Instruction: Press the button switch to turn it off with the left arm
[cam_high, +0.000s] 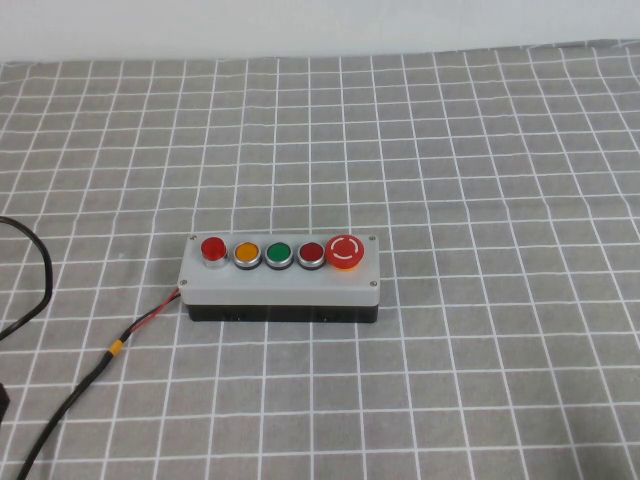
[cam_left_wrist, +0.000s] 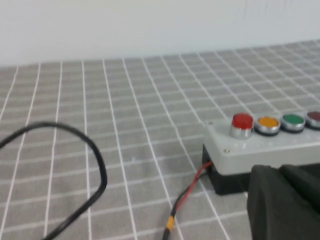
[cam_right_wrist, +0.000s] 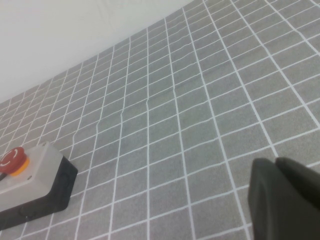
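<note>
The grey control box (cam_high: 280, 285) lies near the middle of the table (cam_high: 500, 150), which is covered with a grey checked cloth, and its long axis runs from left to right. The button switch (cam_high: 214, 248), bright red with a silver rim, is the end button on the robot's left side, so the left arm is the nearer one. Beside it stand the orange button (cam_high: 247, 252), the green button (cam_high: 278, 253), the dark red button (cam_high: 311, 252) and the big mushroom button (cam_high: 346, 251). The left claw (cam_left_wrist: 285, 200) shows only as a dark blurred shape in its wrist view, low and just before the box; the button lies ahead and above it. This claw is closed. The right claw (cam_right_wrist: 285, 200) hangs well apart from the box, also closed. A red and black wire (cam_high: 150, 318) leaves the box on the left
</note>
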